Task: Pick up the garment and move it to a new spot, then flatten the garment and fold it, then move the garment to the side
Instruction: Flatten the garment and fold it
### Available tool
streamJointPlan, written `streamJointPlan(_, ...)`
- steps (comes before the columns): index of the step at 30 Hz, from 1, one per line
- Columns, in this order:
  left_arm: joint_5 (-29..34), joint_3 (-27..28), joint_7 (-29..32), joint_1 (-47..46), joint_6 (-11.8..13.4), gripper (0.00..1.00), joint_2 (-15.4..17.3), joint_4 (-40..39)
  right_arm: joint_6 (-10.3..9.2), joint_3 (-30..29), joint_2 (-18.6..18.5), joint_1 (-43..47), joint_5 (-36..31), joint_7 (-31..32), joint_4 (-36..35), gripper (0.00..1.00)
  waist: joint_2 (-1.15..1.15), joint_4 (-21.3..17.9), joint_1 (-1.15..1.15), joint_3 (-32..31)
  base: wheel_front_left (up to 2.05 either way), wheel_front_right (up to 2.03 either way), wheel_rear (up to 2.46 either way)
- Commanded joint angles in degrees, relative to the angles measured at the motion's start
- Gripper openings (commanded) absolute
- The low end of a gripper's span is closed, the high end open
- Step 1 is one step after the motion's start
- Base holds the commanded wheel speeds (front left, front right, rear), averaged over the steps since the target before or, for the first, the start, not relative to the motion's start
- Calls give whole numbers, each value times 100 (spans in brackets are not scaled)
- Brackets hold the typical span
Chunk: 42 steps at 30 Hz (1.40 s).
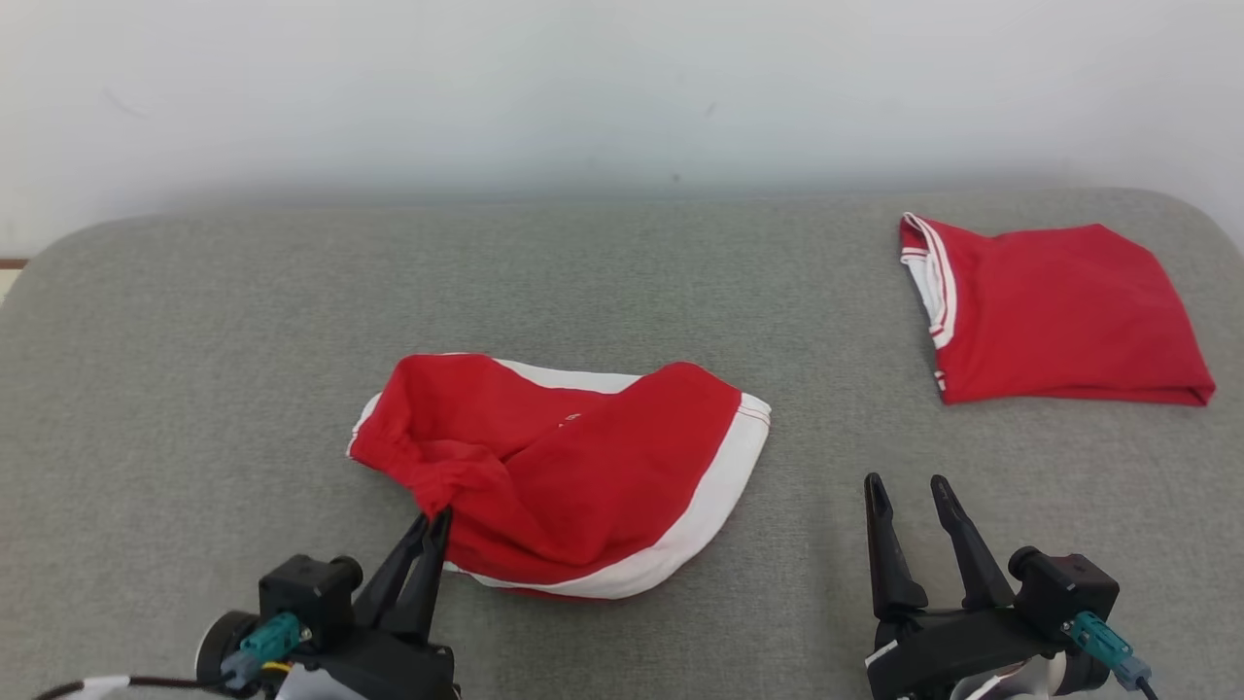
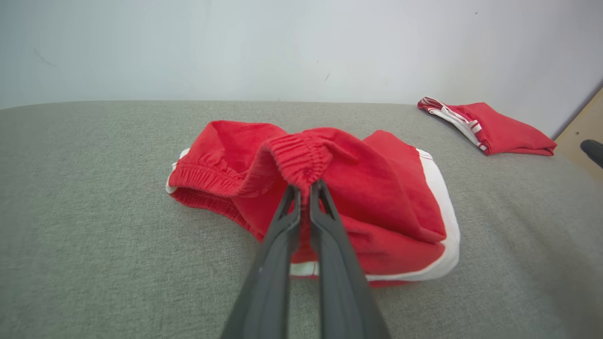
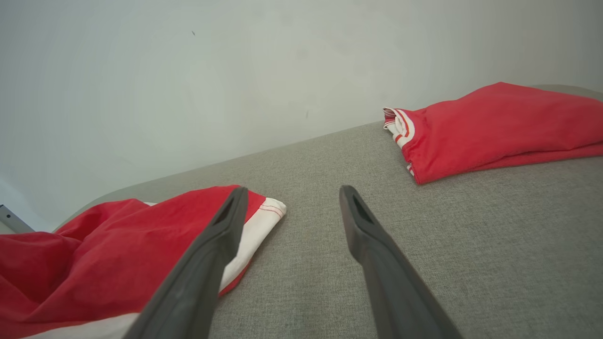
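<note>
In the head view, a crumpled pair of red cloth shorts with white side trim point(image 1: 573, 476) is lying mid-way across the grey fabric-covered table point(image 1: 194, 340). The left gripper point(image 1: 434, 520) is pinching their near-left edge. The right gripper point(image 1: 909, 491) is standing spread apart to their right, and a folded red garment with striped white trim point(image 1: 1059, 311) is lying far right. In the left wrist view, the closed fingers are clamping the gathered elastic waistband point(image 2: 297, 157). In the right wrist view, the parted fingers are holding nothing.

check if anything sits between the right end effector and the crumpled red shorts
Nothing visible does. Bare grey cushion lies between the open right end effector and the red shorts. The folded red garment sits farther back to its right, off that path.
</note>
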Motion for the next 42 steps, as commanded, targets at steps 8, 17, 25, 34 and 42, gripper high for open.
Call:
streamJointPlan(8, -84, 107, -268, -672, -259, 0, -24, 925, 1, 42, -1, -145, 42, -52, 120, 100, 0, -548, 0, 184, 0, 0, 0)
streamJointPlan(17, -162, 172, -552, -1317, -557, 0, -126, 2292, 1, 37, -1, -253, 40, -90, 279, 100, 0, -848, 0, 305, 0, 0, 0)
streamJointPlan(25, -98, 89, -953, -1501, -674, 100, -291, 3010, 1, -18, 0, -221, 42, -116, 340, 100, 0, -774, 0, 246, 0, 0, 0)
streamJointPlan(34, -35, 251, -1233, -956, -481, 100, -482, 2581, 1, -87, 0, -92, 3, -129, 299, 100, 0, -473, 0, 55, 0, 0, 0)
streamJointPlan(42, 136, 460, -1259, -179, -188, 100, -574, 1615, 1, -168, -1, 55, -43, -105, 241, 100, 0, -173, 0, -56, 0, 0, 0)
